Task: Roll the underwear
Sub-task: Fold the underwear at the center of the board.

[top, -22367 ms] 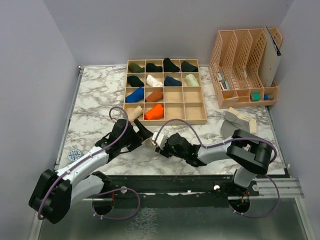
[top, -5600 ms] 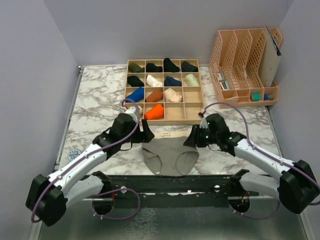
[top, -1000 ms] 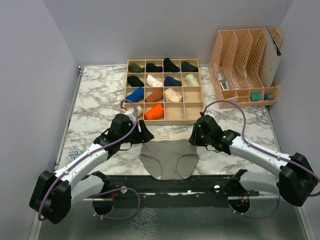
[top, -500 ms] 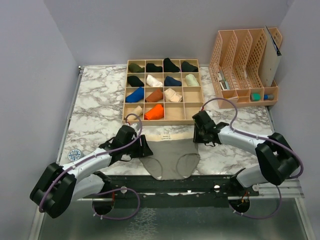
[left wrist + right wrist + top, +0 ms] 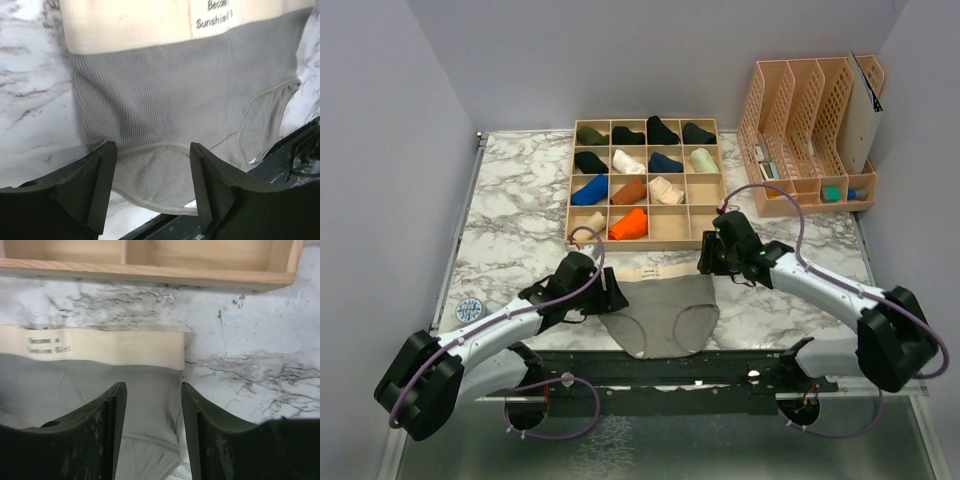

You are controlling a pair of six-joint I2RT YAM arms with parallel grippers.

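**Top view.** The left jaws are standing open at the left edge of the grey underwear [image 5: 660,312]. The right jaws are standing open over the right end of its cream band [image 5: 655,270]. Neither is holding anything.

The wooden tray [image 5: 670,244] is sitting just behind the garment. Thirteen of its sixteen cells are carrying rolled cloth, among them the beige underwear [image 5: 666,189] in the third row, third cell. The three cells at the right front corner are standing empty. The file rack [image 5: 800,110] at the far right is holding small items in its base.

The grey underwear is lying flat on the tabletop [image 5: 510,220], its lower end reaching the near edge. Bare marble is lying open left of the tray.

**Left wrist view.** The fingers [image 5: 85,185] are standing wide apart. Ribbed grey cloth and a leg hem are showing between them, ungripped. A dark rail [image 5: 300,150] is bordering the cloth's lower end.

**Right wrist view.** The fingers [image 5: 102,425] are standing apart over the garment's right side, the band's end lying just ahead of the gap. A narrow strip of marble is separating the band from the tray's front wall. Bare tabletop is lying open to the right.
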